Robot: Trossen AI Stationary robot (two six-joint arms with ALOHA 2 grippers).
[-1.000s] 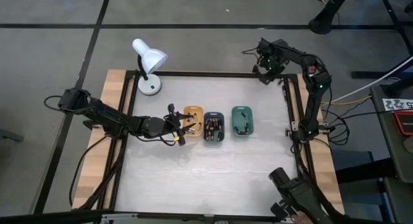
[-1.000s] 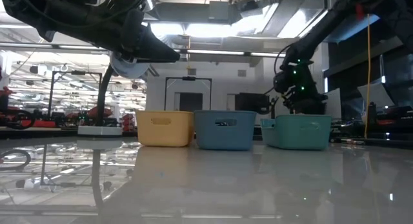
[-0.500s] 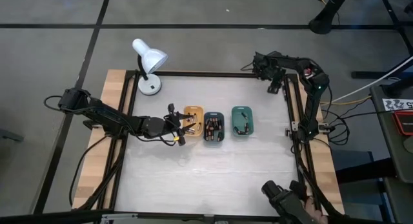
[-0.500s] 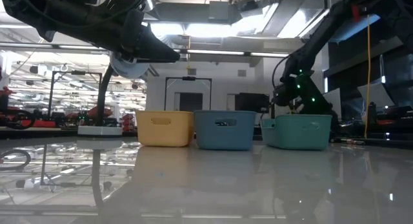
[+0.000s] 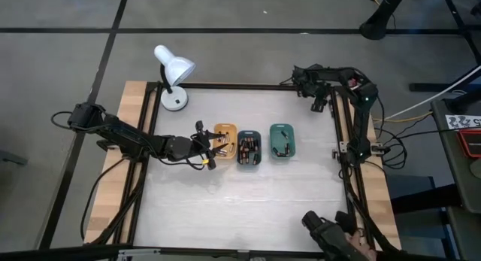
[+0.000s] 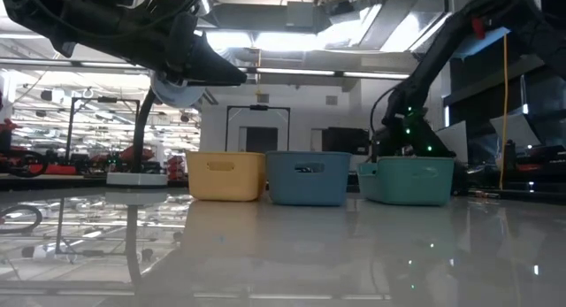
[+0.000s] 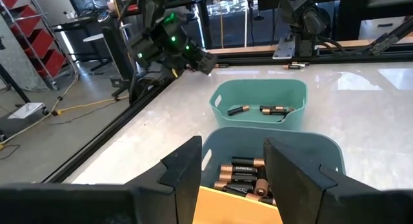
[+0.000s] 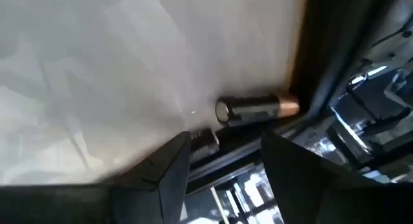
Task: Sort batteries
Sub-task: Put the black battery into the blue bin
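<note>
Two hands open, empty: right hand (image 8: 222,156) over loose battery (image 8: 258,109) at table edge; left hand (image 7: 232,169) above orange tray (image 5: 225,138)

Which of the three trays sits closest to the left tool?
The orange tray: it is the end one on the left tool's side; the middle and green trays lie farther off.

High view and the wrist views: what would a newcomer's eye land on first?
Three small trays in a row mid-table: orange tray, dark teal tray and green tray, each holding batteries. The left gripper hangs open at the orange tray. At the far right corner the right gripper is open over a loose battery by the table's frame.
</note>
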